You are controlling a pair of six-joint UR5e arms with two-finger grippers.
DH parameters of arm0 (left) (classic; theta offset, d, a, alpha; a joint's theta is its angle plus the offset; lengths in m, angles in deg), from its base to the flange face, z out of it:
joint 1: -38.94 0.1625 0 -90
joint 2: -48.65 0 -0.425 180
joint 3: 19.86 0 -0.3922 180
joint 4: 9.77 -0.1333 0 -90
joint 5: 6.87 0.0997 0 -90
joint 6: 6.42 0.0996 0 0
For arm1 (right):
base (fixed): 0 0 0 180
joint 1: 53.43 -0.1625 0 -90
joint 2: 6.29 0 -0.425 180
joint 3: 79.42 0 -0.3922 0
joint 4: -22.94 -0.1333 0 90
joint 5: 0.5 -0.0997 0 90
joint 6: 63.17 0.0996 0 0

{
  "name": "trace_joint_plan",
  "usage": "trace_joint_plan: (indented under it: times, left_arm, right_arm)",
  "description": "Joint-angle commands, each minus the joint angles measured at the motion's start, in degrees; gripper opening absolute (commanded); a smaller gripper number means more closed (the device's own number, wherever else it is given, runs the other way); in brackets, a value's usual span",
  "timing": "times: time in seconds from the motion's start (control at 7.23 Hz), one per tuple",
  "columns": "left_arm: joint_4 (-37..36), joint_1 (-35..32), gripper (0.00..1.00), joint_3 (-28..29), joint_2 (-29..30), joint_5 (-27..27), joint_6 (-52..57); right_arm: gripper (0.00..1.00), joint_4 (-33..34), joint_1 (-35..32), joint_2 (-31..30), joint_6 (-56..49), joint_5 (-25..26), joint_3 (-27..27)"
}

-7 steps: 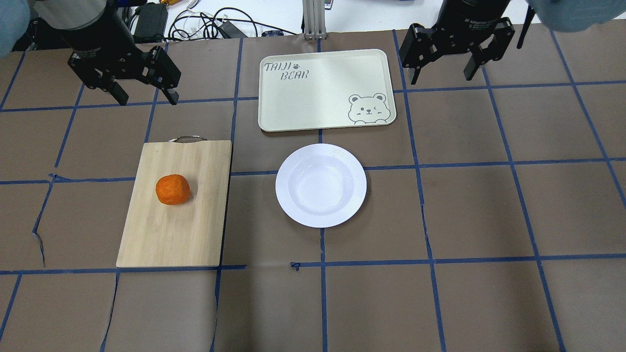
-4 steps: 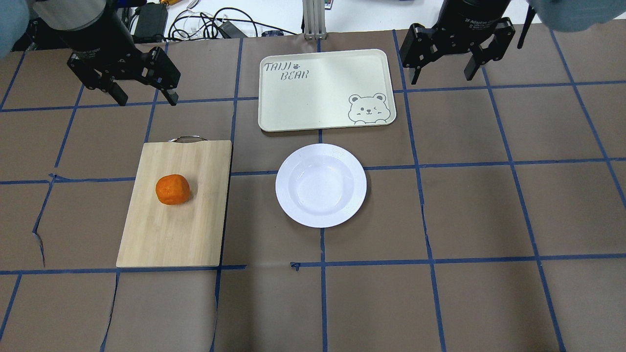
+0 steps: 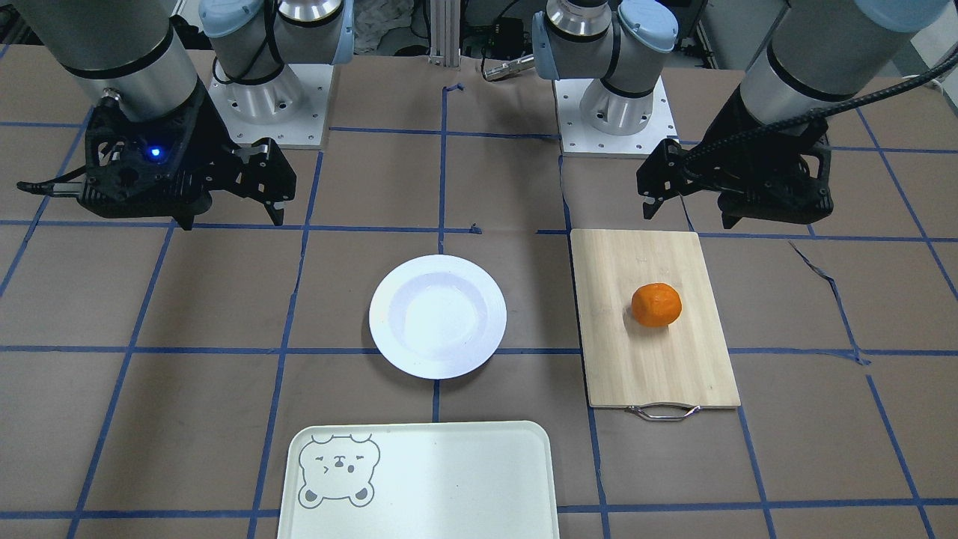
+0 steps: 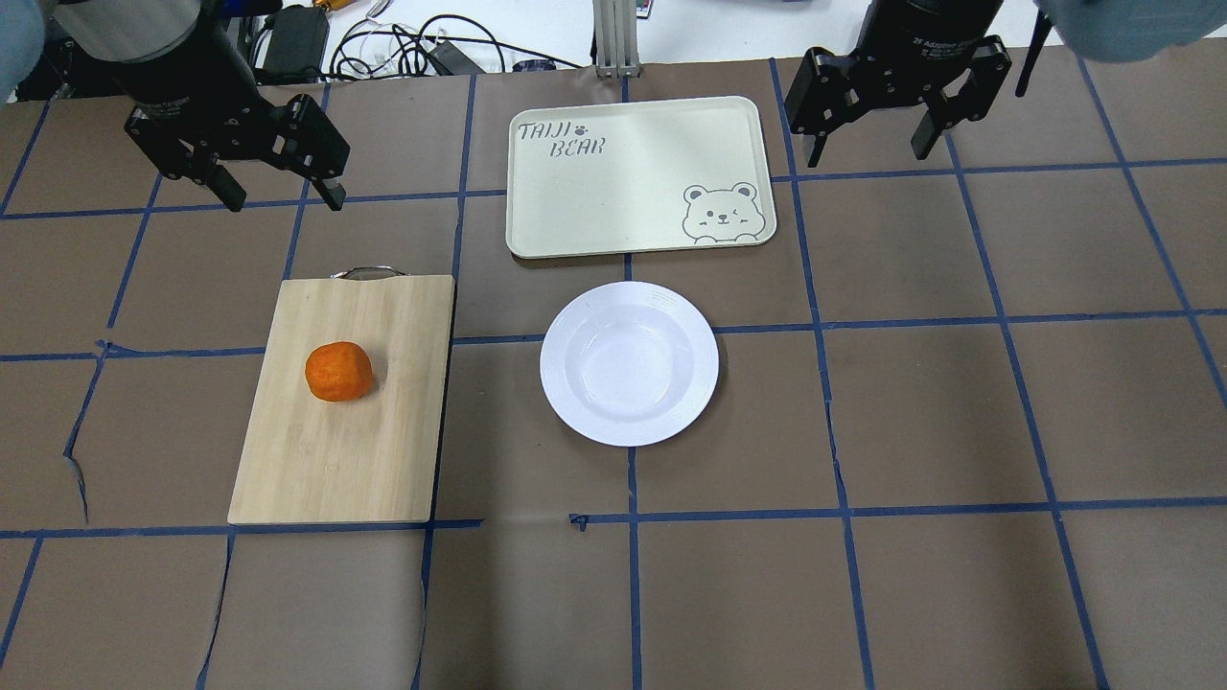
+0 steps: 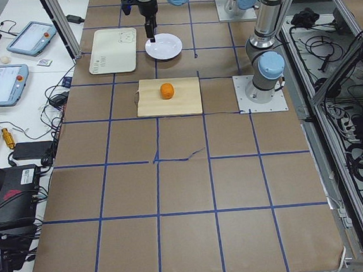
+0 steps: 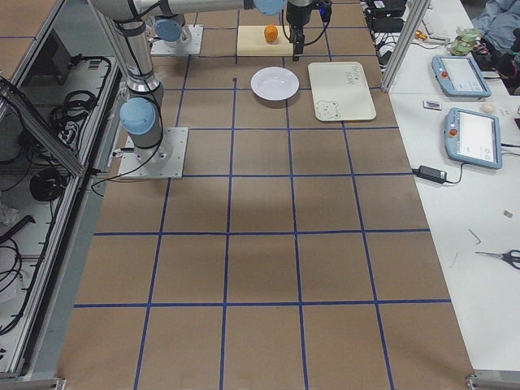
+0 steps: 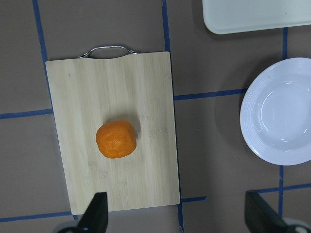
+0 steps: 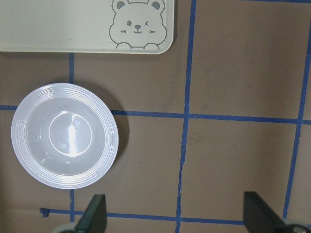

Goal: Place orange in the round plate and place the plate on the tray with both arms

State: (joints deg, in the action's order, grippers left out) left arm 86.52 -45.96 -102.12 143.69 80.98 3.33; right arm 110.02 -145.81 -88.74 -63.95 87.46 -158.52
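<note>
Two grippers hang above the table in the front-facing view, each with its jaws spread wide and nothing between them. The left gripper (image 3: 688,217) hovers at the robot-side edge of a wooden cutting board (image 3: 658,374). The right gripper (image 3: 230,218), with a blue light (image 3: 156,153) on its body, hangs well off to the other side of the round plate (image 3: 490,318). The orange (image 3: 656,305) rests near the middle of the board. The plate lies bare on the brown table cover beside the board, and the tray (image 3: 449,479) lies just apart from it on the operators' side, its bear face (image 3: 338,471) upside down here.

Only the overhead view shows the "TAIJI BEAR" lettering (image 4: 561,139) in the tray corner opposite the bear; it also shows a tangle of cables (image 4: 412,48) beyond the table edge. Between the left gripper and the orange lies only bare board.

From the table's left end, teach pendants (image 5: 31,39) show on a side bench. From the right end, scissors (image 6: 496,256) lie on that bench. The grippers are too small in both to judge.

Looking straight down, the left wrist camera shows the orange on the board, part of the plate and a tray corner, with two fingertips (image 7: 95,216) far apart at the bottom edge. The right wrist camera shows the whole plate and the tray's bear corner, its fingertips (image 8: 92,213) equally wide.
</note>
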Motion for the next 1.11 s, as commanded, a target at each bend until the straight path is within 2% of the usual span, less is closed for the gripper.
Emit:
trace_joint_plan:
  times: [0.0,0.97]
  left_arm:
    - [-0.1,0.3,1.00,-1.6,-0.2,-0.2,0.0]
    - [0.0,1.0,1.00,-1.9,-0.1,-0.1,0.0]
  right_arm:
    - [1.00,-0.1,0.1,0.0,0.2,0.0,0.0]
    - [1.00,0.0,0.1,0.1,0.6,-0.1,0.0]
